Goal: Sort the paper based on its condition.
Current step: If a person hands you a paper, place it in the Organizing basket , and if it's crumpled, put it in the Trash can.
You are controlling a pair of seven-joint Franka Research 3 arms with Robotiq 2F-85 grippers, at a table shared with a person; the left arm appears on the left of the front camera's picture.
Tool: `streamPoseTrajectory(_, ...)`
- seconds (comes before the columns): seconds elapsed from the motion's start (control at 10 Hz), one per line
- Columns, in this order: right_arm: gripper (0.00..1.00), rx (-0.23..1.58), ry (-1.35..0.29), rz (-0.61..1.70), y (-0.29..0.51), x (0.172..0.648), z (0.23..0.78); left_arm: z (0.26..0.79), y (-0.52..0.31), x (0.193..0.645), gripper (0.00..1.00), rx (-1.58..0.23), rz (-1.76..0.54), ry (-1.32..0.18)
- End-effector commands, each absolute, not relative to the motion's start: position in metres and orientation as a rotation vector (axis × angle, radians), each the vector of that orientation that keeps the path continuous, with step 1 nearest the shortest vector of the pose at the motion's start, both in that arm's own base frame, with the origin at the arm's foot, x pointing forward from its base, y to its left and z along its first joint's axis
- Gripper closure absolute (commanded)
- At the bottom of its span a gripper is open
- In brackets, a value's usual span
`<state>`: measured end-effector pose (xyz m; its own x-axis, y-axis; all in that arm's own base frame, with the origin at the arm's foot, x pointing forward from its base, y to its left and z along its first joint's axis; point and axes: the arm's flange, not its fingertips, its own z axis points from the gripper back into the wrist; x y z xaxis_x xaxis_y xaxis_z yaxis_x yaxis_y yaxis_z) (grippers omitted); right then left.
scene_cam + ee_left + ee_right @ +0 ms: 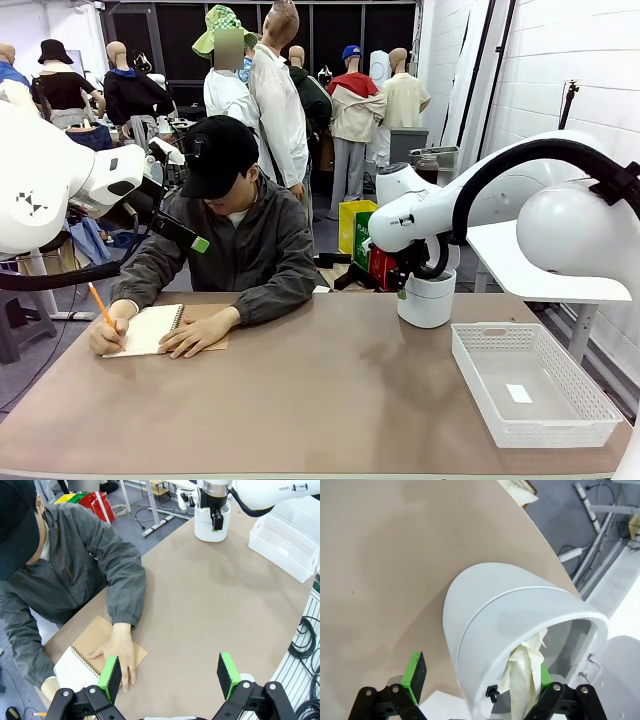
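Table (300, 400): tan, matt top, bare at the centre.

At 4 o'clock, nearest the robot's edge, stands a white mesh basket (550, 432). A small white sticker (519, 393) lies on its floor.

The left gripper (169, 677) hangs above the 10 o'clock region. Its jaws are spread wide and hold nothing.

At 2 o'clock stands a white round bin (428, 305). The right gripper (420, 275) is at the bin's mouth with its jaws fully apart. One green pad (415, 672) is outside the bin wall. The paper (522, 677), a crumpled white sheet, sits inside the bin just beside the other pad.

At 10 o'clock a person (245, 240) sits at the far edge. Both hands rest on an open spiral notebook (150, 328), and one holds an orange pencil (100, 303).

Room: a white brick wall (560, 70) stands at 3 o'clock, and cables (305, 645) lie on the grey floor.
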<state>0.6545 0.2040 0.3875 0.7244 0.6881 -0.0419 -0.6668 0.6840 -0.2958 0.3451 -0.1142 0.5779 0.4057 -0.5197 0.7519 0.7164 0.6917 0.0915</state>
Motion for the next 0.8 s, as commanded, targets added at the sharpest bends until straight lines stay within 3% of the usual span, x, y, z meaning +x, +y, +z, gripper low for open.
streamPoseTrajectory(0.0, 0.00, -0.263, -0.090, 0.779, 0.204, 0.651, 0.404, 0.579, -0.113, 0.345, 0.00, -0.268, -0.791, -0.836)
streamPoseTrajectory(0.3, 0.00, -0.162, -0.072, 0.818, 0.206, 0.639, 0.422, 0.579, -0.113, 0.345, 0.00, -0.268, -0.791, -0.836)
streamPoseTrajectory(0.7, 0.00, -0.266, -0.136, 0.734, 0.194, 0.644, 0.443, 0.579, -0.113, 0.345, 0.00, -0.268, -0.791, -0.836)
